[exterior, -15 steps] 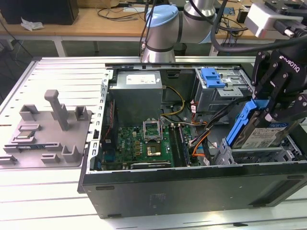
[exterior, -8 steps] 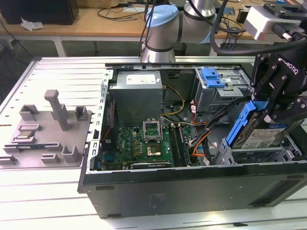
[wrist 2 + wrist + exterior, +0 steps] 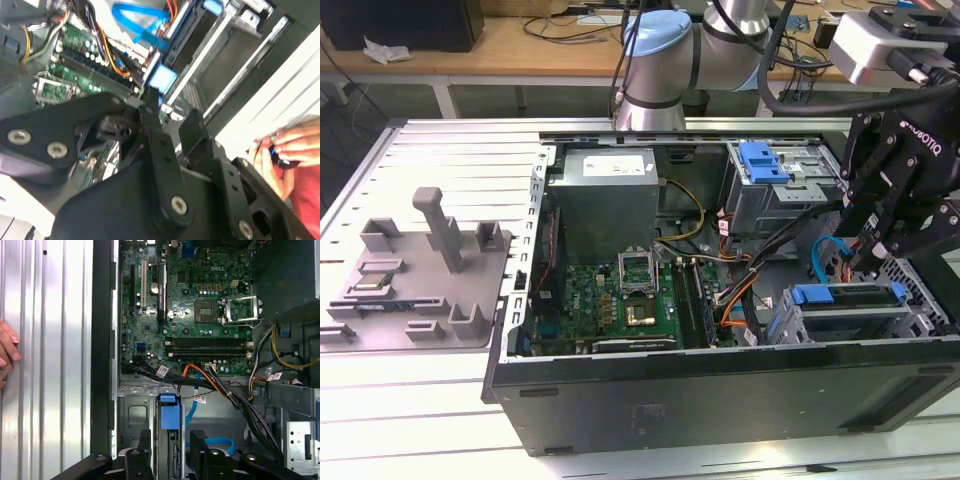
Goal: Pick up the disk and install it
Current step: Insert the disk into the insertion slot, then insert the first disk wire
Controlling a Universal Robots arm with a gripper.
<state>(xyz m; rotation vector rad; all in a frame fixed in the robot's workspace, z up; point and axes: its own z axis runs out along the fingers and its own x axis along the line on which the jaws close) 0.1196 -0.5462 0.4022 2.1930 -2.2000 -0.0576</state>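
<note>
Currently the gripper (image 3: 868, 262) hangs over the open computer case (image 3: 720, 385), above the drive cage in the case's near corner at the exterior view's right. Its fingers (image 3: 145, 440) are spread apart and grasp nothing. In the first wrist view they stand one on either side of the disk (image 3: 169, 412), with a gap showing on each side.

The disk (image 3: 845, 296) sits on edge in that cage, with the blue carrier rail uppermost (the silver body is mostly hidden by the cage walls). A thin blue cable (image 3: 825, 255) loops just beside it, under the gripper.

The motherboard (image 3: 620, 300) lies on the case floor, and the power supply (image 3: 605, 190) is against the case's far wall. A bare blue bracket (image 3: 763, 160) rests on the far drive cage.

The case lies on a ribbed metal table (image 3: 420, 430), and a grey fixture plate (image 3: 420, 270) sits near the table's edge at the exterior view's left. In the first wrist view, a person's hand (image 3: 6, 355) shows beside the case.
</note>
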